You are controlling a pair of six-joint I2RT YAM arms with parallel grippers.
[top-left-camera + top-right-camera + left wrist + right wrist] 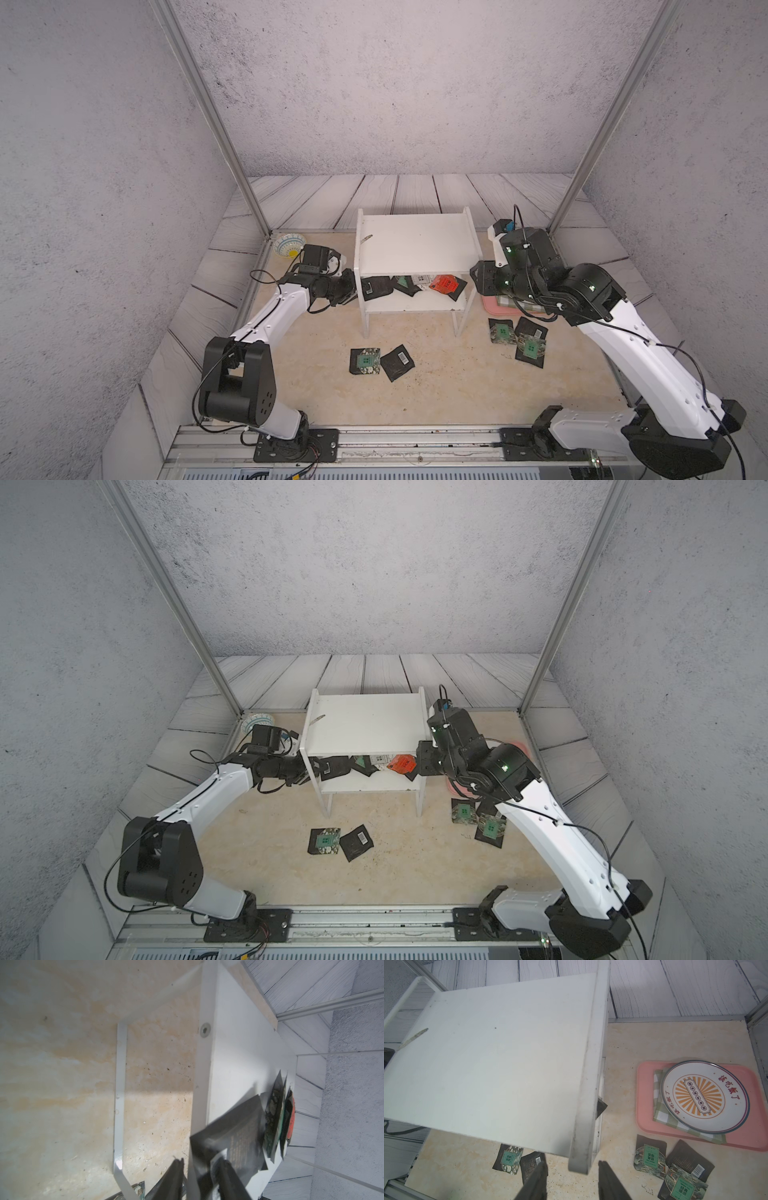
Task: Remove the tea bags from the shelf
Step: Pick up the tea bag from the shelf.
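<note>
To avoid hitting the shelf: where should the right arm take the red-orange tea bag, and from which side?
Grip the near edge of the red-orange tea bag, which lies on a black sachet at the right end of the lower board of the shelf. Probably come from the front-right: the top board covers it from above.

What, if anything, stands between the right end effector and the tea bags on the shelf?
The shelf's side panel does: the right end effector faces its edge, and only one tea bag's dark corner pokes past it.
</note>
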